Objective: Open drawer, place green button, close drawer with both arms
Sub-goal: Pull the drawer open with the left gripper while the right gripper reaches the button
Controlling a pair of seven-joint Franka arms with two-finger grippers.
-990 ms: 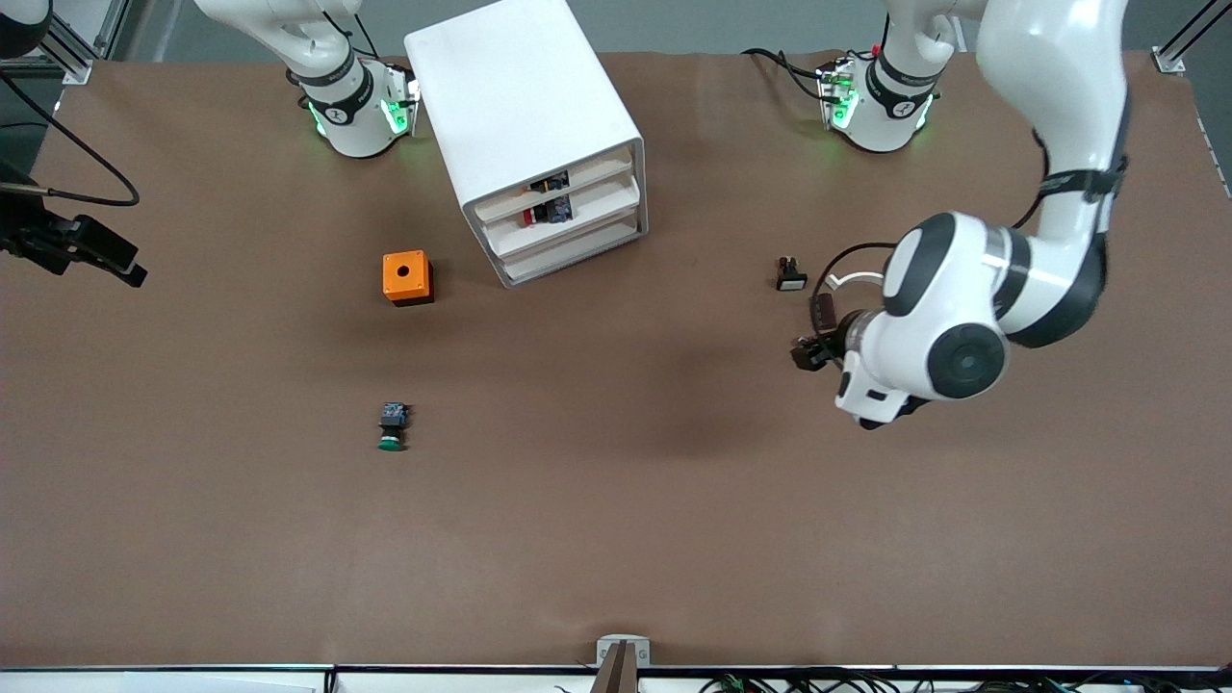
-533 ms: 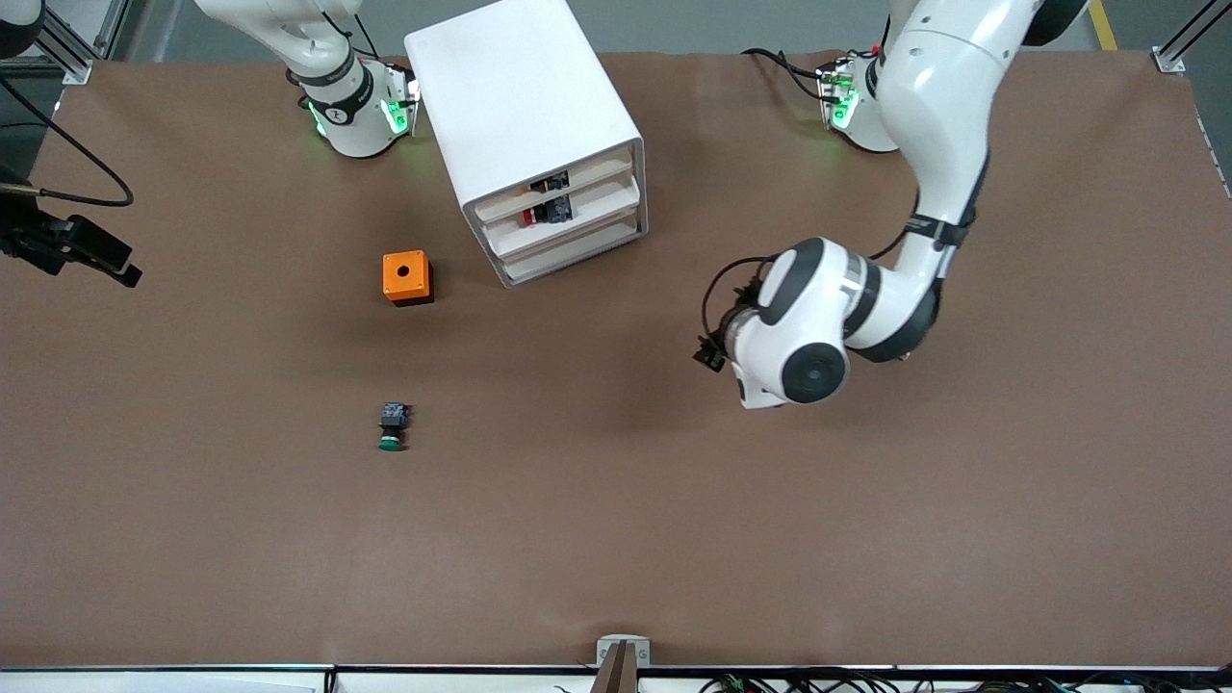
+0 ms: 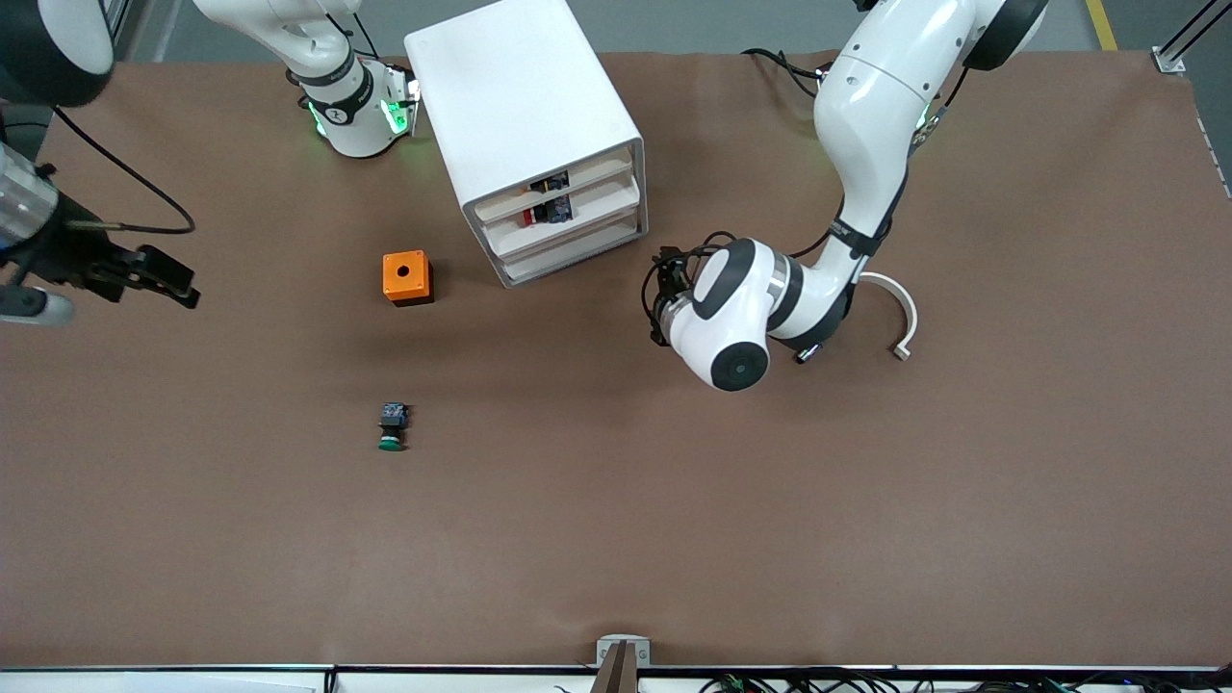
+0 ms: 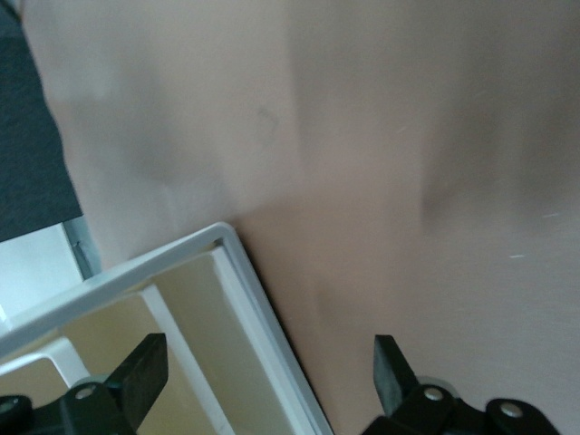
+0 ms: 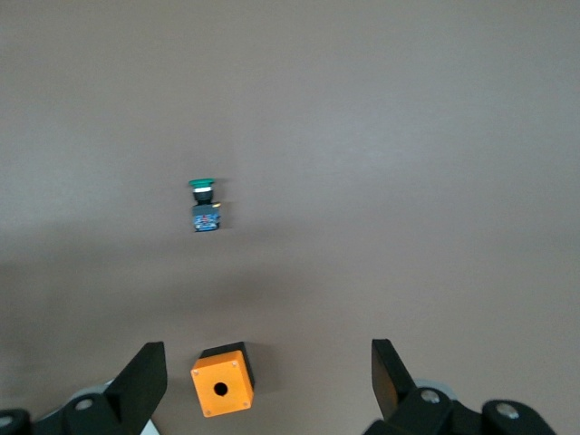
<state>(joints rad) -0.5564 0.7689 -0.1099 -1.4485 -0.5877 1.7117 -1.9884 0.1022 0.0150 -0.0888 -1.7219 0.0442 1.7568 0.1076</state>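
The white cabinet (image 3: 525, 125) stands near the robots' bases, and its lowest drawer (image 3: 576, 252) is shut. The button (image 3: 391, 427), with a green cap and black-blue body, lies on the brown table nearer to the front camera than the orange box (image 3: 407, 277). It also shows in the right wrist view (image 5: 204, 207). My left gripper (image 3: 662, 304) is open and empty, just off the cabinet's lower front corner (image 4: 227, 299). It also shows in the left wrist view (image 4: 267, 379). My right gripper (image 3: 173, 287) is open and empty, up over the right arm's end of the table. It also shows in the right wrist view (image 5: 267, 381).
The orange box with a hole (image 5: 222, 379) stands beside the cabinet toward the right arm's end. The upper drawers hold small dark and red parts (image 3: 545, 207). A white curved strip (image 3: 902, 316) lies on the table by the left arm's wrist. The black switch is hidden.
My left arm has swung from the left arm's end of the table to the cabinet's front corner. My right gripper has moved a little toward the middle. The button has not moved.
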